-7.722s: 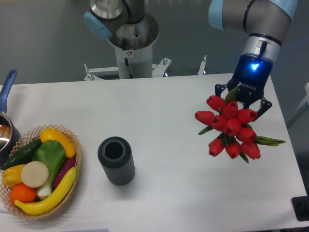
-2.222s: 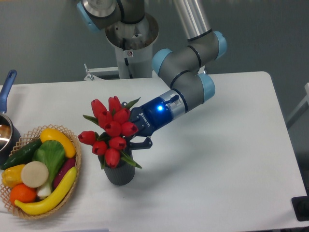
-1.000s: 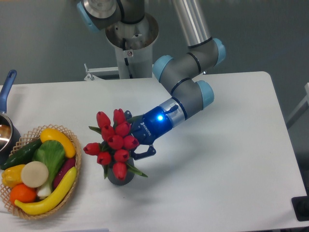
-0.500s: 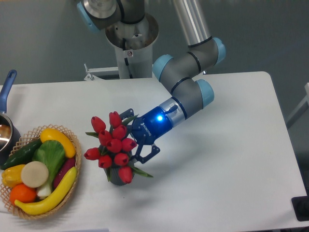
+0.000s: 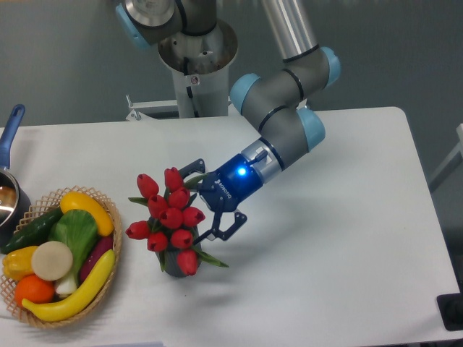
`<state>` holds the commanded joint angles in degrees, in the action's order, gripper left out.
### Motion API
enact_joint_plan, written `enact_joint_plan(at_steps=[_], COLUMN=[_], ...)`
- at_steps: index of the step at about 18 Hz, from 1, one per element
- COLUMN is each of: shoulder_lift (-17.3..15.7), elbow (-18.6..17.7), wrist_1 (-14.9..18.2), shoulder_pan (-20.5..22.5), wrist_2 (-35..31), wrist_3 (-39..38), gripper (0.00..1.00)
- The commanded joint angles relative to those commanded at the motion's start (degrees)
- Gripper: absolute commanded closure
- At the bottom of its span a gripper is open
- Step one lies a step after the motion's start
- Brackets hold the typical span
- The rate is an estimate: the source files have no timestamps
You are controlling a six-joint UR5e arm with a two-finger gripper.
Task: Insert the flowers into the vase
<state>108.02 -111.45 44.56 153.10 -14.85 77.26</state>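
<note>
The flowers (image 5: 168, 218), a bunch of glossy red closed tulip buds with green stems and narrow pointed leaves, stand in the vase (image 5: 173, 266) left of the table's centre. The bunch spreads wider than the vase and covers nearly all of it, so only a small dark grey portion shows beneath the lowest buds. The gripper (image 5: 210, 202) sits just right of the bunch, with its dark fingers (image 5: 189, 168) spread apart, one above and one below, and not closed on the stems. Its body is blue, with a lit blue spot near where it joins the smooth grey arm. The table (image 5: 340, 246) is flat, white and matte. At its left edge a woven wicker basket (image 5: 108, 238) holds smooth plastic vegetables, and a blue-handled pot (image 5: 9, 144) is partly cut off beside it.
</note>
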Motion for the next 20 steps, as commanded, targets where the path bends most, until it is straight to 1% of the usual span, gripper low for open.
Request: enact_joint_plan(at_steps=[2,3,6,7,9,12,14,18,20], shoulder_lift=[-1.23,-2.02,-3.78,-4.83,-7.12,-10.72,-12.92,-15.64,-16.09], elbow=[0.96,1.06,0.97,0.97,0.09,-0.88,-0.44,1.67,3.95], wrist_1=[0.0,0.0,0.09,0.09,0.17,0.17,0.26,0.35,0.52], shoulder_pan=[1.14,2.37,7.55,8.69,12.29,15.37,17.05,17.84,18.9], wrist_2=[-1.84,-3.51,-9.48,-10.72,-12.04,-13.62,-17.91,-27.67,-32.51], wrist_3=[-0.09,-0.09,0.52,1.4,2.63,2.81,2.81,2.72,2.99], gripper=[0.0,0.0,0.0,0.0,0.0,0.0,0.0,0.0,0.0])
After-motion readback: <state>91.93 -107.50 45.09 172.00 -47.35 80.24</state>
